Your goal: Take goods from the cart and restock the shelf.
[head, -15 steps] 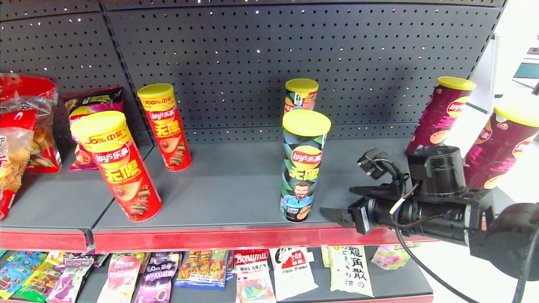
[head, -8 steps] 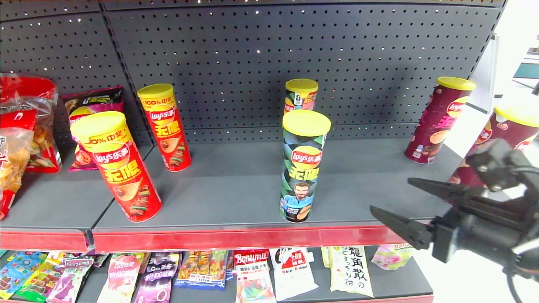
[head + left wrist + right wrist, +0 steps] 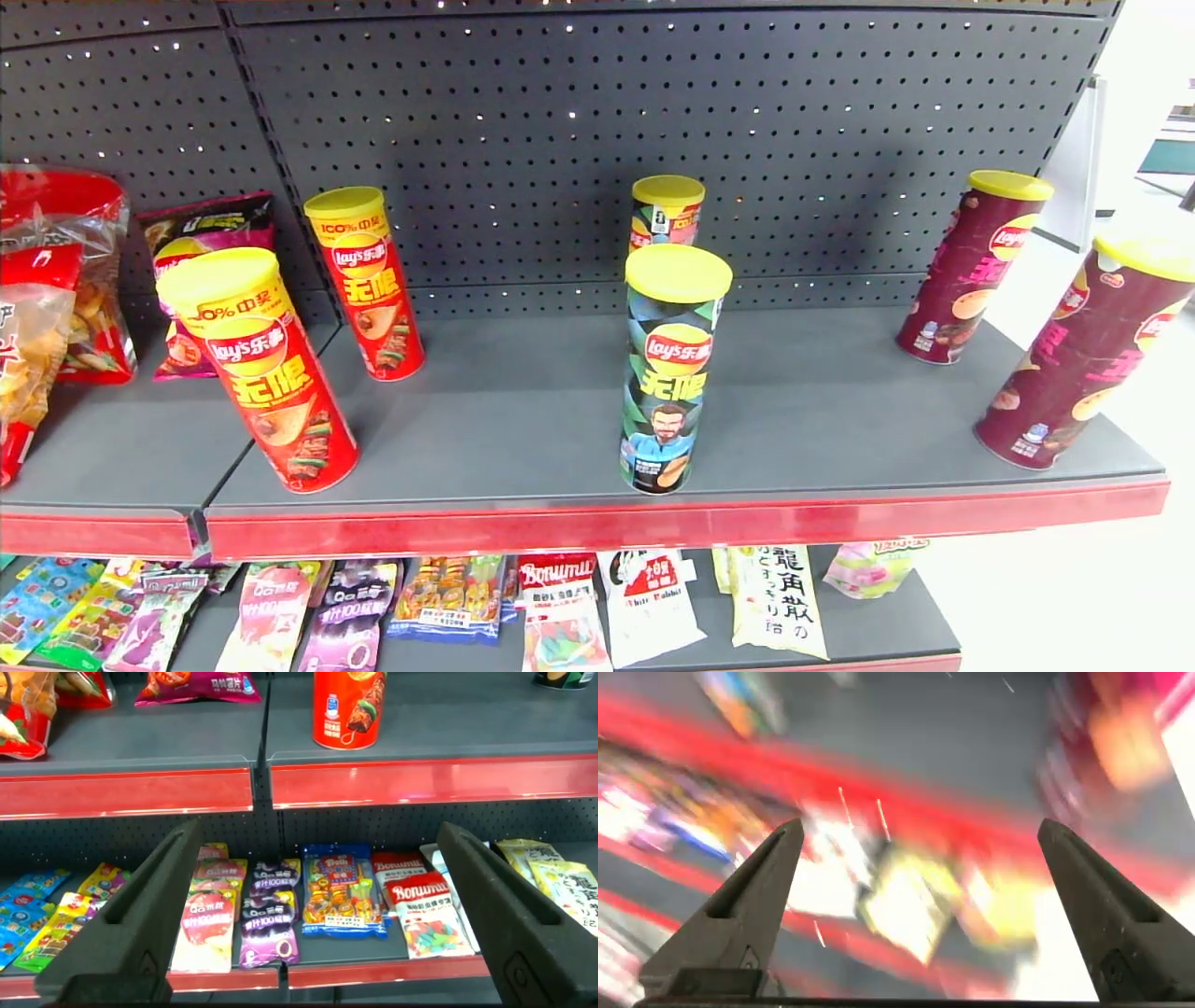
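Observation:
On the grey shelf (image 3: 523, 420) stand chip cans with yellow lids: two red ones (image 3: 266, 373) (image 3: 366, 285) at the left, two black-and-green ones (image 3: 670, 373) (image 3: 667, 213) in the middle, and two maroon ones (image 3: 971, 271) (image 3: 1083, 359) at the right. My left gripper (image 3: 318, 915) is open and holds nothing; it faces the lower shelf's candy bags (image 3: 346, 891), with a red can (image 3: 348, 709) on the shelf above. My right gripper (image 3: 920, 915) is open with nothing between its fingers, in front of a blurred shelf.
Snack bags (image 3: 56, 280) crowd the shelf's left end. Small candy bags (image 3: 560, 607) line the lower shelf behind a red front lip (image 3: 653, 527). Bare shelf lies between the can groups. The shelf ends at the right by the front maroon can.
My right arm drew back to the right, out of the head view. The front maroon can, half hidden before, now stands in full sight on the shelf.

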Controlling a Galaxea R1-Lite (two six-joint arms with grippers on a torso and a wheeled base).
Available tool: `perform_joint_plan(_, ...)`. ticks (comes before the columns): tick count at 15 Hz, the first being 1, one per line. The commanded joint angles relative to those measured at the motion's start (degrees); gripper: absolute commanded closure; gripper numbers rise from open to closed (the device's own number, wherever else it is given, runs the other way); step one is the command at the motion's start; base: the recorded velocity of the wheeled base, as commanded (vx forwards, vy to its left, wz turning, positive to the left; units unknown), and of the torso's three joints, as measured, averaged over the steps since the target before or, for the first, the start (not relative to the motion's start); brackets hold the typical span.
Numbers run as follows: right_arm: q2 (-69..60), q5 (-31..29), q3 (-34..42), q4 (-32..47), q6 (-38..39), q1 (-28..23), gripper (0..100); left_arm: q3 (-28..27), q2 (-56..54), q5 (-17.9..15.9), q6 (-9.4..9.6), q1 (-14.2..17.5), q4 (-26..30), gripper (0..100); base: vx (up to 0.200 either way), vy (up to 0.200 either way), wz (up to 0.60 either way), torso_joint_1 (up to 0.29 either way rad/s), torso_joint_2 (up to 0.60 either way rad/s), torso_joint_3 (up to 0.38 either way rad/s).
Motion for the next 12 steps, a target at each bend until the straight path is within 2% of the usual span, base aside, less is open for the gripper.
perform_joint_plan(1, -19.09, -8.43, -3.34, 16.23, 2.65, -11.05, 0, 0.01, -0.02, -0.10, -0.09, 0.06, -0.01, 0, 0.000, 0.000, 0.00, 0.000, 0.00, 0.000)
perform_joint_plan(3, -19.09, -10.80, -2.72, 17.02, 4.23, -11.75, 0, 0.01, -0.02, -0.10, -0.09, -0.03, -0.01, 0, 0.000, 0.000, 0.00, 0.000, 0.00, 0.000)
perform_joint_plan(5, -10.57, -11.50, -4.22, 15.88, 4.67, -13.60, 0, 0.01, -0.02, -0.19, 0.00, -0.03, -0.01, 0, 0.000, 0.000, 0.00, 0.000, 0.00, 0.000)
perform_joint_plan(6, -2.13, -12.21, -5.27, 13.86, 6.25, -20.01, 0, 0.01, -0.02, -0.19, -0.09, -0.03, -0.01, 0, 0.000, 0.000, 0.00, 0.000, 0.00, 0.000)
perform_joint_plan(8, 1.12, -11.59, -4.31, 13.33, 5.99, -35.22, 0, 0.01, -0.02, -0.10, -0.09, 0.06, -0.01, 0, 0.000, 0.000, 0.00, 0.000, 0.00, 0.000)
perform_joint_plan(9, 0.16, -9.83, -2.72, 12.98, 5.72, -39.61, 0, 0.01, -0.02, -0.19, -0.09, -0.03, -0.01, 0, 0.000, 0.000, 0.00, 0.000, 0.00, 0.000)
perform_joint_plan(10, 0.16, -9.83, -2.72, 12.98, 5.72, -39.61, 0, 0.01, -0.02, -0.19, -0.09, -0.03, -0.01, 0, 0.000, 0.000, 0.00, 0.000, 0.00, 0.000)
perform_joint_plan(11, -13.82, 6.87, 1.14, 11.40, 5.55, -37.86, 0, 0.01, -0.02, -0.10, -0.09, -0.03, -0.01, 0, 0.000, 0.000, 0.00, 0.000, 0.00, 0.000)
perform_joint_plan(12, -13.29, 10.29, 4.22, 6.12, 6.16, -37.77, 0, 0.01, -0.02, -0.10, -0.09, -0.03, -0.01, 0, 0.000, 0.000, 0.00, 0.000, 0.00, 0.000)
